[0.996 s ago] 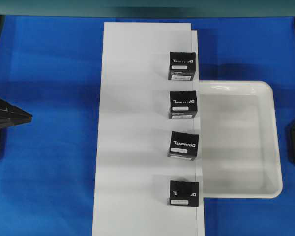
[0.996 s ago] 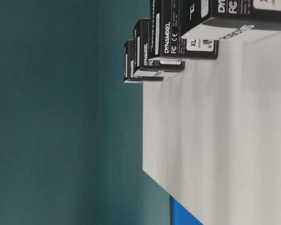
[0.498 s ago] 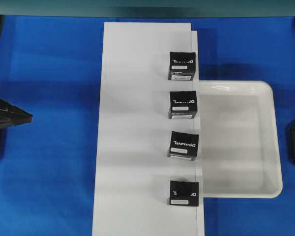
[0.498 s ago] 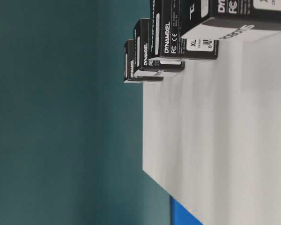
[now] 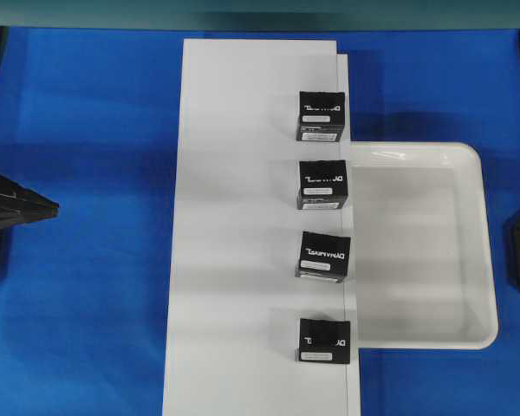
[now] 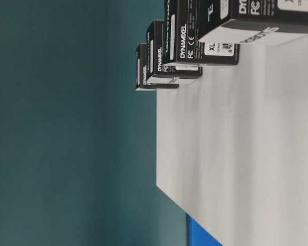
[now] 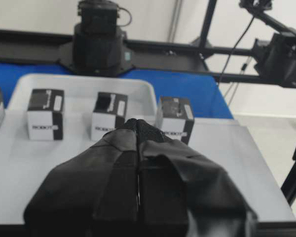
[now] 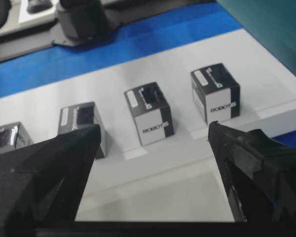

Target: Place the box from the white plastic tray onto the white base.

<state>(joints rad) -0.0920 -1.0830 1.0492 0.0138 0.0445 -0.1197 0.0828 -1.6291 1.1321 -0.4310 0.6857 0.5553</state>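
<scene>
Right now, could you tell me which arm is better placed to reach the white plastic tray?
Right: the tray lies on its side, right fingers open; left fingers shut, beyond the white base.

You have four black boxes (image 5: 321,116) (image 5: 322,184) (image 5: 323,255) (image 5: 324,340), one white base (image 5: 243,225), one white plastic tray (image 5: 477,243), two grippers (image 7: 138,129) (image 8: 153,136).
</scene>
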